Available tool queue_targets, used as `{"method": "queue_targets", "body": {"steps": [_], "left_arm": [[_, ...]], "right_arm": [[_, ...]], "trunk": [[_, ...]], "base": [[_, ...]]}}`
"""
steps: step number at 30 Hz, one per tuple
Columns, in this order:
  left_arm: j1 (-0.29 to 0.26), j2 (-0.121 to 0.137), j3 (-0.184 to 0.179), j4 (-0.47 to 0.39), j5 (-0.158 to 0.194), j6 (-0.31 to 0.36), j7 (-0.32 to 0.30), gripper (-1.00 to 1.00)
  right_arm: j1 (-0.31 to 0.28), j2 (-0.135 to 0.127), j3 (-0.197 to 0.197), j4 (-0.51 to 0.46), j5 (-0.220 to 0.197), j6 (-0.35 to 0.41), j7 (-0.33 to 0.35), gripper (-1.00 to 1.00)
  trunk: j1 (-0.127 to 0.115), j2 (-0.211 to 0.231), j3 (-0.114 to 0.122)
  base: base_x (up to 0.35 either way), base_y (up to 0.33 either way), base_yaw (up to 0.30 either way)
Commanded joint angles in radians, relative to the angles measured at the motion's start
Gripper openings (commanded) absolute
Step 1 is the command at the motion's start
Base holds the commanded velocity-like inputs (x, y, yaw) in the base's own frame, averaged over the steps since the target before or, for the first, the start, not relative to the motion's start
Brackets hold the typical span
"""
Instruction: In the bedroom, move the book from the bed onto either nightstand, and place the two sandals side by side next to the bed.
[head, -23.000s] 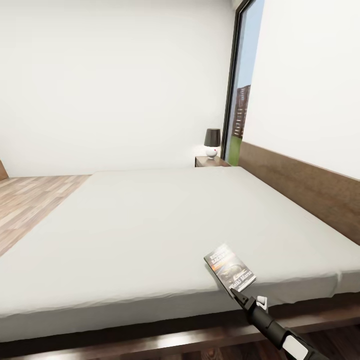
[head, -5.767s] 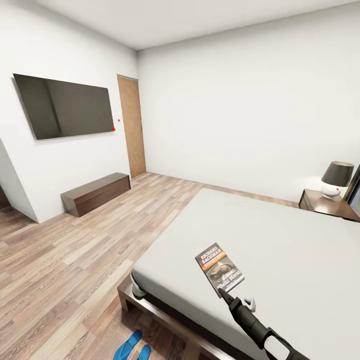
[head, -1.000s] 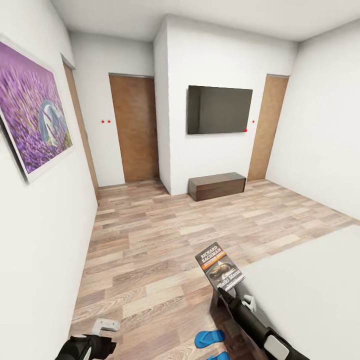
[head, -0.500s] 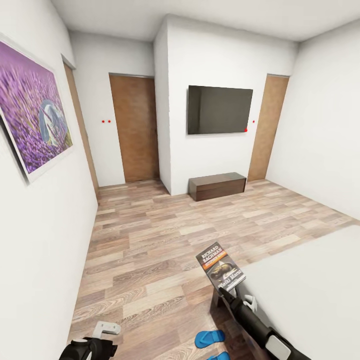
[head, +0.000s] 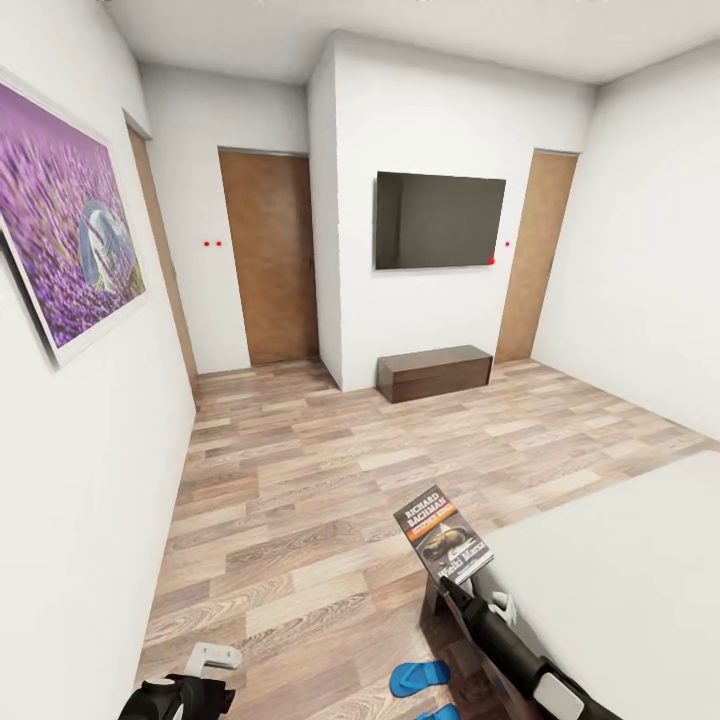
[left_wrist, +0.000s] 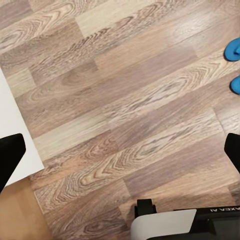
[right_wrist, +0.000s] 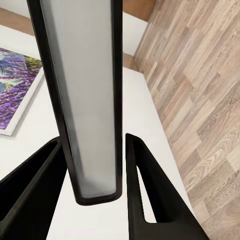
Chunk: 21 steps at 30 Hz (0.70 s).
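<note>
The book (head: 440, 535), dark with an orange band and white lettering, is held up over the floor just off the bed's corner, with my right gripper (head: 455, 585) shut on its lower edge. In the right wrist view the book (right_wrist: 90, 100) runs edge-on between the two black fingers (right_wrist: 150, 190). The bed (head: 620, 560) shows as a grey mattress at the lower right. Two blue sandals (head: 418, 677) lie on the floor below the book, and the left wrist view also catches the sandals (left_wrist: 232, 50). My left gripper (head: 205, 668) hangs open low on the left. The nightstand is out of view.
A long dark bench (head: 435, 372) stands against the far wall under a black TV (head: 438, 220). Wooden doors (head: 270, 270) flank that wall. A purple painting (head: 65, 230) hangs on the white wall close to my left. Wood-plank floor (head: 330, 470) stretches ahead.
Since the oldest frames the view has swung from the bed to the TV wall, the book staying in my right gripper. Over the last second the book drifted slightly right.
</note>
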Motion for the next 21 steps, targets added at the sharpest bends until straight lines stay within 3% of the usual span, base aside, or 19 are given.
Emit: {"method": "queue_targets", "body": {"steps": [1,21], "left_arm": [[0.0,0.0,0.003,-0.002,-0.01,0.004,-0.008,1.0],[0.0,0.0,0.002,0.003,-0.013,-0.014,-0.008,1.0]], "right_arm": [[0.0,-0.001,0.005,0.0,-0.011,0.009,0.003,-1.0],[0.001,-0.002,0.001,0.003,-0.013,0.009,0.003,-1.0]], "trunk": [[0.0,-0.001,0.001],[0.0,-0.001,0.03]], "base": [[0.0,0.0,0.0],[0.0,0.0,0.009]]}}
